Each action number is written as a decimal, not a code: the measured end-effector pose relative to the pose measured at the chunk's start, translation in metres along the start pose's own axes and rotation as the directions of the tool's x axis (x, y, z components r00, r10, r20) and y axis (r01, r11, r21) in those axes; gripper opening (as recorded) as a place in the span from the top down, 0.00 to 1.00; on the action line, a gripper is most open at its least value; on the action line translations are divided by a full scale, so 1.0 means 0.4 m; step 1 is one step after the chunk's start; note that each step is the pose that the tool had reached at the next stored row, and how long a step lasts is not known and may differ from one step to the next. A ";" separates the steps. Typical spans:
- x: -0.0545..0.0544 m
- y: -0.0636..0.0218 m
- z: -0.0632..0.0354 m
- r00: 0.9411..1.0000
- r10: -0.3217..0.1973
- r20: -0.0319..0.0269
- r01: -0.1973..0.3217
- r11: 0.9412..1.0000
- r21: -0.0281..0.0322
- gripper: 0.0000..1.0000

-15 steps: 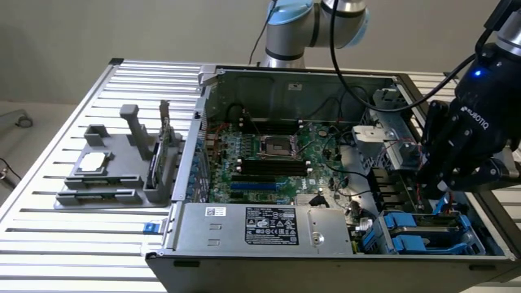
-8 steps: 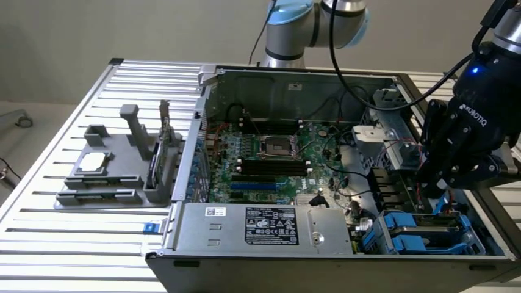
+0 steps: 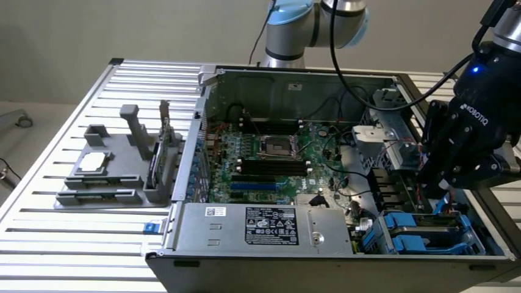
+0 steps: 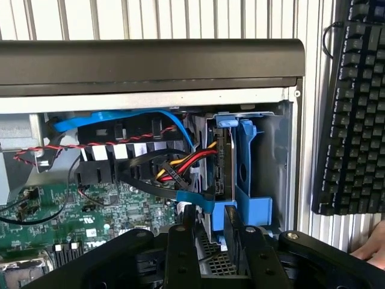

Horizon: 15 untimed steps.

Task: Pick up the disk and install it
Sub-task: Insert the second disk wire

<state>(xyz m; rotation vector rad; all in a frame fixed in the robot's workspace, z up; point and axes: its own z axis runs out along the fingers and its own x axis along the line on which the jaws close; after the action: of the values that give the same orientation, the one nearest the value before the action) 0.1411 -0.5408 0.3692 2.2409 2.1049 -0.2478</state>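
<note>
The disk (image 4: 240, 171) stands on edge in the wrist view, a dark metal slab with a bright blue carrier along one side. It sits clear of my fingers in the drive bay at the corner of the open computer case (image 3: 285, 268). My gripper (image 4: 209, 215) has its two black fingers part open and holds nothing. In the exterior view my gripper (image 3: 435, 186) hangs over the blue drive bay (image 3: 423, 235) at the case's right front corner.
Red, yellow and black power wires and a blue flat cable (image 4: 180, 171) lie close beside the disk. A keyboard (image 4: 355, 108) and a person's hand (image 4: 374, 253) are outside the case wall. The motherboard (image 3: 269, 159), a silver box (image 3: 269, 226) and a grey fixture (image 3: 106, 177) lie to the exterior view's left.
</note>
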 end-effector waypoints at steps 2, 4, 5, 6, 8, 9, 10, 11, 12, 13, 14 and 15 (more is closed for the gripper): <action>0.001 0.001 0.000 1.000 0.001 0.003 -0.001 1.000 0.000 0.67; 0.003 0.001 0.000 1.000 0.001 0.005 -0.001 1.000 0.000 0.67; 0.003 0.002 -0.001 1.000 0.001 0.006 -0.001 1.000 0.000 0.67; 0.004 0.002 -0.001 1.000 0.001 0.007 -0.001 1.000 0.000 0.69; 0.005 0.003 -0.001 1.000 0.002 0.009 -0.002 1.000 0.000 0.76; 0.005 0.003 -0.001 1.000 0.002 0.010 -0.002 1.000 0.000 0.82; 0.005 0.003 -0.001 1.000 0.003 0.010 -0.003 1.000 0.000 0.84; 0.005 0.003 0.000 1.000 0.003 0.010 -0.003 1.000 0.000 0.84; 0.005 0.003 0.001 1.000 0.004 0.010 -0.004 1.000 0.000 0.84; 0.005 0.003 0.003 1.000 0.006 0.010 -0.006 1.000 0.000 0.84; 0.006 0.003 0.005 1.000 0.007 0.010 -0.007 1.000 0.000 0.84; 0.006 0.004 0.008 1.000 0.009 0.010 -0.009 1.000 0.001 0.84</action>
<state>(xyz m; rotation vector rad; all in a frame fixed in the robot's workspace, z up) 0.1425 -0.5390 0.3656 2.2440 2.0902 -0.2584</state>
